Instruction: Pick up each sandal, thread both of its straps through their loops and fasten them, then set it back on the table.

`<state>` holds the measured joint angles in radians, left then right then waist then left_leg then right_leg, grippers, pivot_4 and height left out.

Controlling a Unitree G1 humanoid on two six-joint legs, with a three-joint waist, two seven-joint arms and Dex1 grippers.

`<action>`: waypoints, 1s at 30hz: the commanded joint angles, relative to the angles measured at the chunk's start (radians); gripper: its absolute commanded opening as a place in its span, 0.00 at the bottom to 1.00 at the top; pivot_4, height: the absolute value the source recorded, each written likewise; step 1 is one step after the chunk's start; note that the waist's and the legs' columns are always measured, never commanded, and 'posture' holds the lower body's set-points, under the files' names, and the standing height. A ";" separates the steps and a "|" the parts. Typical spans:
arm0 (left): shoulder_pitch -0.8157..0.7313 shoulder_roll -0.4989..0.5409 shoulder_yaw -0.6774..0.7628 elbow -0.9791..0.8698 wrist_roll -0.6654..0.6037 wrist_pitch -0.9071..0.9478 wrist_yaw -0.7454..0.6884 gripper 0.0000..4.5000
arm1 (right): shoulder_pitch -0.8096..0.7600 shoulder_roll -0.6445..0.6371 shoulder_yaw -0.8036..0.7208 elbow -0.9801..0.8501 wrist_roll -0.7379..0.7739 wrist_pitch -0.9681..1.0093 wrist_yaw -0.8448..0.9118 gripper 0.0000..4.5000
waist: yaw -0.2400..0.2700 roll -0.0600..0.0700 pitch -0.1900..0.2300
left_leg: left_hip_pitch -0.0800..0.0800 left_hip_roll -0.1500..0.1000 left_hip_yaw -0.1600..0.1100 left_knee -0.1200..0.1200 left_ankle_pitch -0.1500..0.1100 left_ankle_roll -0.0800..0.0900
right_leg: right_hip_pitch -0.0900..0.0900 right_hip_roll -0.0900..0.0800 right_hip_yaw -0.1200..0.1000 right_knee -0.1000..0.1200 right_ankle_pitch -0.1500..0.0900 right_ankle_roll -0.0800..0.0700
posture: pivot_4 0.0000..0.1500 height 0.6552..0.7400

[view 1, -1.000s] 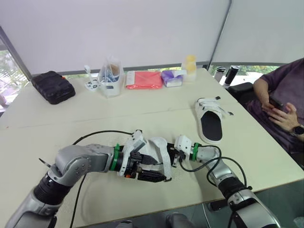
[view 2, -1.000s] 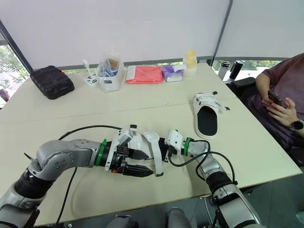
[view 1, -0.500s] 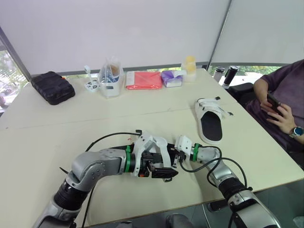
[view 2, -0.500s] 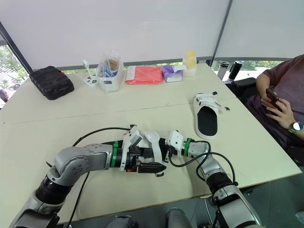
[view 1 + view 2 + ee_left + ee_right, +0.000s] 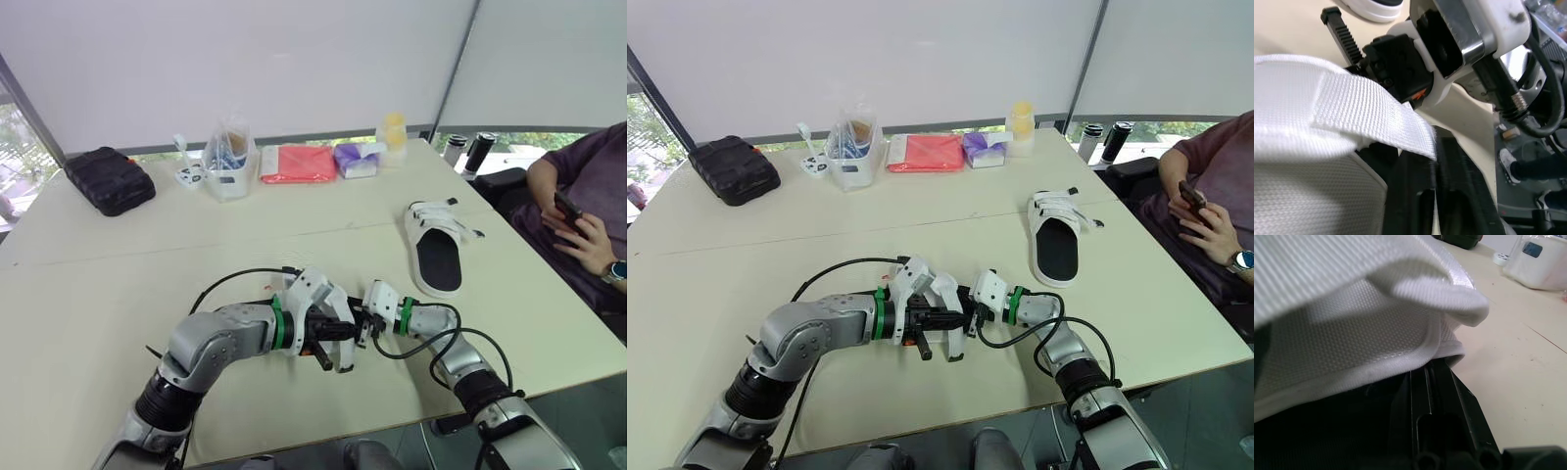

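Note:
A white sandal (image 5: pixel 329 300) with a black sole is held low over the table (image 5: pixel 147 255) near its front edge, between both grippers. My left gripper (image 5: pixel 340 332) comes from the left and is shut on the free end of a white woven strap (image 5: pixel 1352 112), pinched between its black fingers (image 5: pixel 1459 186). From the right, my right gripper (image 5: pixel 361 325) is shut on the sandal's edge, with white fabric (image 5: pixel 1352 308) lying over its fingers (image 5: pixel 1449 401). The second sandal (image 5: pixel 438 250) lies flat at the right of the table.
Along the far edge stand a black case (image 5: pixel 108 179), a clear container (image 5: pixel 228 162), a red pouch (image 5: pixel 297 164), a purple pack (image 5: pixel 356 160) and a yellow bottle (image 5: pixel 392 132). A person (image 5: pixel 588 215) sits at the right. A black cable (image 5: pixel 235 279) loops beside my left arm.
My left gripper slid right along the sandal and went from wide open to shut on the strap end. The right gripper kept its hold and place.

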<state>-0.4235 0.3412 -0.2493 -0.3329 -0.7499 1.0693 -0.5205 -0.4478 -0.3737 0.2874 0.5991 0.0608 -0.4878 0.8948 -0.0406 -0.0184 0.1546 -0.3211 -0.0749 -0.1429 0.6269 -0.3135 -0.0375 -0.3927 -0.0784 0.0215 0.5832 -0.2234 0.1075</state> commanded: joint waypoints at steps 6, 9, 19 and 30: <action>-0.115 -0.022 0.292 0.034 -0.350 0.191 -0.009 0.02 | 0.074 -0.025 0.057 0.156 -0.108 0.113 0.002 0.00 | -0.001 0.000 0.001 | 0.000 0.000 0.000 0.000 0.000 0.000 | 0.000 0.000 -0.001 0.000 0.000 0.000 | 1.00 1.00; -0.162 -0.031 0.332 0.133 -0.365 0.227 0.005 0.02 | 0.064 -0.018 0.060 0.165 -0.112 0.111 0.000 0.00 | -0.001 -0.001 0.001 | 0.001 0.000 0.000 0.000 0.000 0.000 | 0.000 0.001 -0.002 0.000 0.000 0.000 | 1.00 1.00; -0.253 -0.016 0.306 0.363 -0.283 0.208 -0.099 0.02 | 0.053 -0.014 0.062 0.171 -0.114 0.110 -0.005 0.00 | -0.003 -0.001 0.001 | 0.002 0.000 0.000 0.001 0.000 0.000 | -0.003 0.003 -0.002 0.002 0.000 0.001 | 1.00 1.00; -0.232 0.045 0.233 0.385 -0.227 0.204 -0.261 0.02 | 0.074 -0.027 0.060 0.151 -0.111 0.116 -0.002 0.00 | -0.003 -0.001 0.001 | 0.002 0.000 0.000 0.001 0.000 0.000 | -0.003 0.001 -0.001 0.002 0.000 0.000 | 1.00 1.00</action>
<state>-0.6579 0.3820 -0.0151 0.0627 -0.9836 1.2789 -0.7577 -0.4539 -0.3715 0.2895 0.6012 0.0602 -0.4878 0.8913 -0.0434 -0.0189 0.1552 -0.3188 -0.0749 -0.1430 0.6282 -0.3134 -0.0378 -0.3958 -0.0771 0.0202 0.5848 -0.2230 0.1079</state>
